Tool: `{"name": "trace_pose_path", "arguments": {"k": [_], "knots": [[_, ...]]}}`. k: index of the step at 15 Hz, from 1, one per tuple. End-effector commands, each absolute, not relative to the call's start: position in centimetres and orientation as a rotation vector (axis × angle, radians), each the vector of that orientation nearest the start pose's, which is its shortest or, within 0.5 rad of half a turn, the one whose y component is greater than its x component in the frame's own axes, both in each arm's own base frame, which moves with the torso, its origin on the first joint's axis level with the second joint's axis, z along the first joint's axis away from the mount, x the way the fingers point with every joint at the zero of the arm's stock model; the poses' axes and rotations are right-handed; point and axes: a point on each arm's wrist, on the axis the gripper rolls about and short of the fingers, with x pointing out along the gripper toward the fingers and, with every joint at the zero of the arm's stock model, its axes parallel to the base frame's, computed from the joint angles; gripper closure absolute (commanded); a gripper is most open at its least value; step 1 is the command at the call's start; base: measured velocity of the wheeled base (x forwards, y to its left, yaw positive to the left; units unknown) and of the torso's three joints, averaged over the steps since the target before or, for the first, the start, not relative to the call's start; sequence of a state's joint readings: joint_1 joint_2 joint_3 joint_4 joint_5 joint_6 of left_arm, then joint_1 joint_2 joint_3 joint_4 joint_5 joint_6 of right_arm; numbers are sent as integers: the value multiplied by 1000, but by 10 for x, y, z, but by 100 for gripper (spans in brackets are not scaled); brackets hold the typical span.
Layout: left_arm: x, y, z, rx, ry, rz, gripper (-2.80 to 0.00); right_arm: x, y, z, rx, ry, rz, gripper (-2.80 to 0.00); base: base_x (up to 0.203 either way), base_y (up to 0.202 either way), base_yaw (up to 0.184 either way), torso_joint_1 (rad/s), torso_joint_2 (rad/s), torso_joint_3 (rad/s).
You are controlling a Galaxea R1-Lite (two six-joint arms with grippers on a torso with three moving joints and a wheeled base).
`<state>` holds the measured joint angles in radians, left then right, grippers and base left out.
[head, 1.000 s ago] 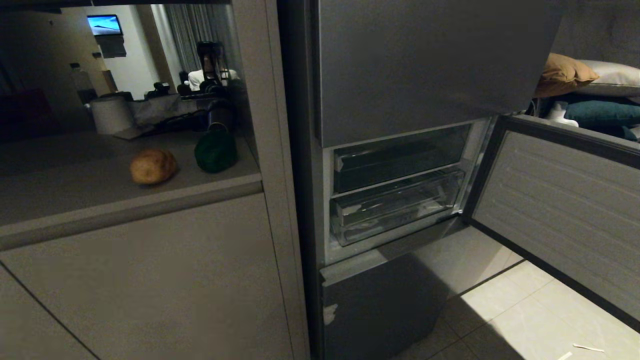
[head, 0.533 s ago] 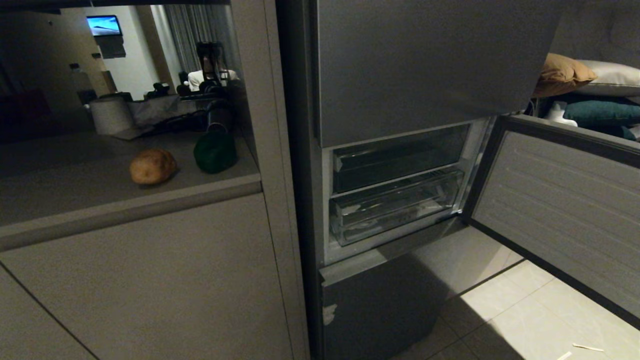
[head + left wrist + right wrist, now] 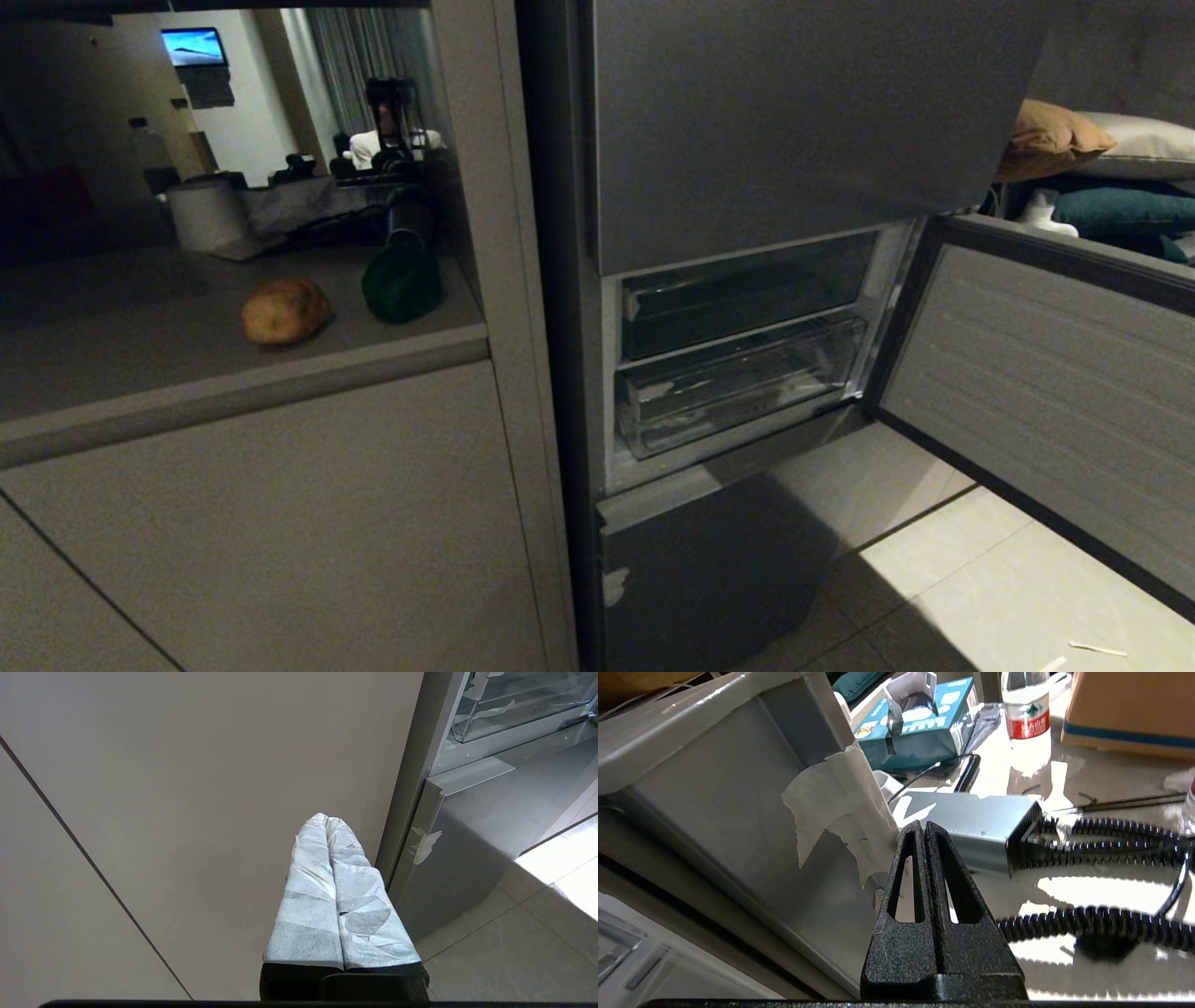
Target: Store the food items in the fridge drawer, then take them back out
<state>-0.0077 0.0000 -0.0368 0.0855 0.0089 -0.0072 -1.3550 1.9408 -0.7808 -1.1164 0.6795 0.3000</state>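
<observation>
- Potato [image 3: 286, 311] and green pepper [image 3: 402, 283] sit side by side on the left surface [image 3: 112, 355].
- Clear fridge drawer [image 3: 738, 383] pushed in, right.
- Left gripper [image 3: 327, 820] and right gripper [image 3: 924, 825]: jaws pressed together, holding nothing.

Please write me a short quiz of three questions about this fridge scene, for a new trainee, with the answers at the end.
1. True or false: the brown oval rough-skinned potato already lies inside the clear ribbed plastic fridge drawer.
2. Which is nearer to the tall grey fridge in the head view: A the potato, B the dark green rounded pepper?
3. Fill in: the black right gripper and the white-wrapped left gripper both have their fingers ____.

Key
1. False: it lies on the grey counter, beside the pepper.
2. B.
3. Shut, and neither grips anything.
</observation>
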Motion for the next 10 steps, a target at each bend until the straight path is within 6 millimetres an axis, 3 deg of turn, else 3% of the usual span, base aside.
{"name": "trace_pose_path", "arguments": {"k": [1,10], "knots": [[-26,0,77,-7,49,2,0,83,-324,151,317,-84,-675,0,0,0,0,0,0,0],[-26,0,77,-7,49,0,0,68,-313,149,329,-77,-724,0,0,0,0,0,0,0]]}}
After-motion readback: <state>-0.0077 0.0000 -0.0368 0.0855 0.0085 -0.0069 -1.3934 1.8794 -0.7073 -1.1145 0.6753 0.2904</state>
